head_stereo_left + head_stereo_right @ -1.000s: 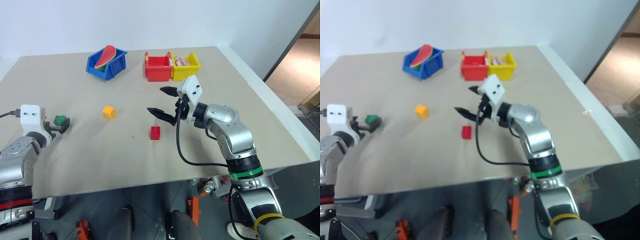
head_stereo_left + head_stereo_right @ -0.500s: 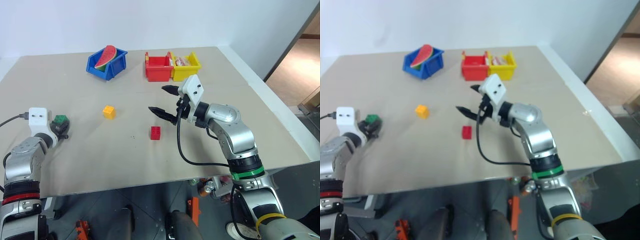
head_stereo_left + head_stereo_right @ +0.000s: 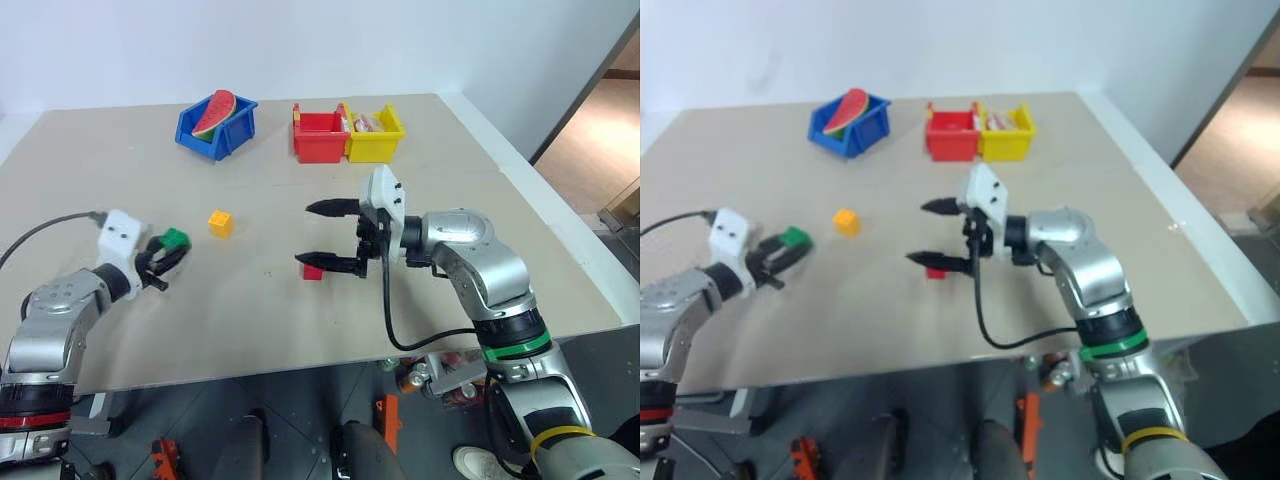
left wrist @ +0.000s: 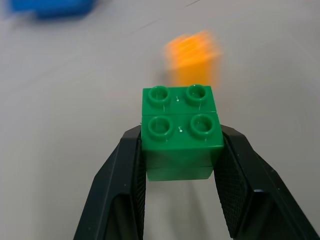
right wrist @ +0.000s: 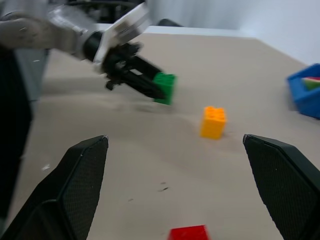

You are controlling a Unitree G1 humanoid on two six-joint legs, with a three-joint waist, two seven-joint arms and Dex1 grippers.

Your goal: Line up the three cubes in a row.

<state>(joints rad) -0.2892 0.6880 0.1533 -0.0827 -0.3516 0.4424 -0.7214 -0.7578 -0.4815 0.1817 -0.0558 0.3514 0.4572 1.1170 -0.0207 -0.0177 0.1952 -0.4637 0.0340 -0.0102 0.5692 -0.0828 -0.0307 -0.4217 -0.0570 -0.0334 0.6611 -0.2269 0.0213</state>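
The left gripper (image 4: 181,160) clamps its ribbed black fingers on the glossy green cube (image 4: 181,131), four round studs up, above the matte beige table (image 3: 120,150). The orange-yellow cube (image 3: 220,222) sits just beyond. The right gripper (image 3: 326,236) hangs spread wide beside the red cube (image 3: 312,271).

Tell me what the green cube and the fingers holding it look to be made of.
The green cube looks like hard moulded plastic with a smooth, slightly glossy finish: crisp edges and four round studs on top that catch the light. The left gripper fingers clamped on its sides look like black rigid plastic; their inner faces show a fine cross-hatched texture, possibly a rubbery pad, though that is uncertain.
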